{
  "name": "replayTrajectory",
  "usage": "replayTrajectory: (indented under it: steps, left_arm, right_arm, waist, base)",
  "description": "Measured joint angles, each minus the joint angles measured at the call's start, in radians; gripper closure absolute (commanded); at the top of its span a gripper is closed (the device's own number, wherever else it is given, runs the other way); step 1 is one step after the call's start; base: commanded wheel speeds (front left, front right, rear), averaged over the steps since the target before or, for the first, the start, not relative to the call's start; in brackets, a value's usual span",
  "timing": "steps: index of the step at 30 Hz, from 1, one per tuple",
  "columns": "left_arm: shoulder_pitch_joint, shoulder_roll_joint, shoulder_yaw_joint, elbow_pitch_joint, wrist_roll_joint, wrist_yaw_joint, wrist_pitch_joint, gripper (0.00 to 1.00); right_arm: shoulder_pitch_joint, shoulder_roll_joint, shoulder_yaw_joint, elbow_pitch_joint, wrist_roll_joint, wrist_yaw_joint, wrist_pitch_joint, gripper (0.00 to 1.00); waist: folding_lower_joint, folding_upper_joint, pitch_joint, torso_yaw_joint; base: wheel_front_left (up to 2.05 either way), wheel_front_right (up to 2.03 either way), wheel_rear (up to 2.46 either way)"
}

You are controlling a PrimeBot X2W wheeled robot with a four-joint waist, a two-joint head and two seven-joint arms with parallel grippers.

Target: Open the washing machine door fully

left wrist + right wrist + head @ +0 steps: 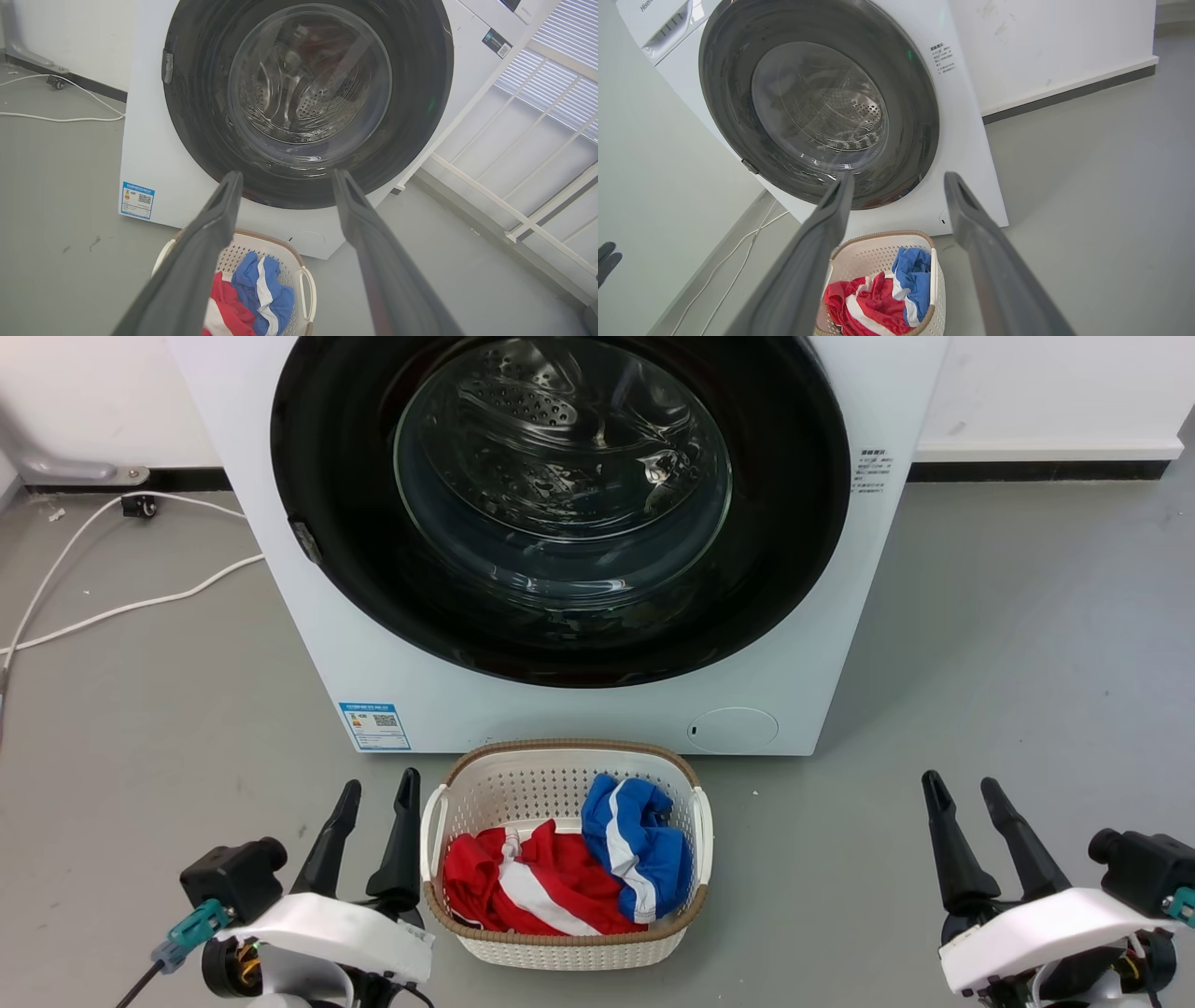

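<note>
The washing machine [597, 714] is a white front-loader straight ahead on the floor. Its door [784, 537], a glossy black disc with a clear glass bowl centre, lies flat against the front, shut; a small latch tab [303, 539] sits on its left rim. The same door appears in the left wrist view [420, 93] and the right wrist view [728, 98]. My left gripper [378, 789] hangs open at the lower left, well short of the machine. My right gripper [963, 788] is open at the lower right, empty too.
A white laundry basket [560, 947] with red and blue clothes stands on the floor right in front of the machine, between my grippers. White cables [131, 607] run over the floor at the left. A white railing [528, 154] stands to the machine's right.
</note>
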Motion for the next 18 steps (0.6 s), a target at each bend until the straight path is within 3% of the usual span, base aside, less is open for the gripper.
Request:
replayTrajectory:
  steps: [18]
  left_arm:
    - [-0.002,0.017,-0.029,0.007,0.190,0.009,-0.044,0.00]
  right_arm:
    - [0.019,0.008,-0.006,-0.046,-0.211,0.000,-0.003,0.00]
  waist:
    - [-0.0001,0.0000,-0.004,0.002]
  base:
    - [0.00,0.00,0.00]
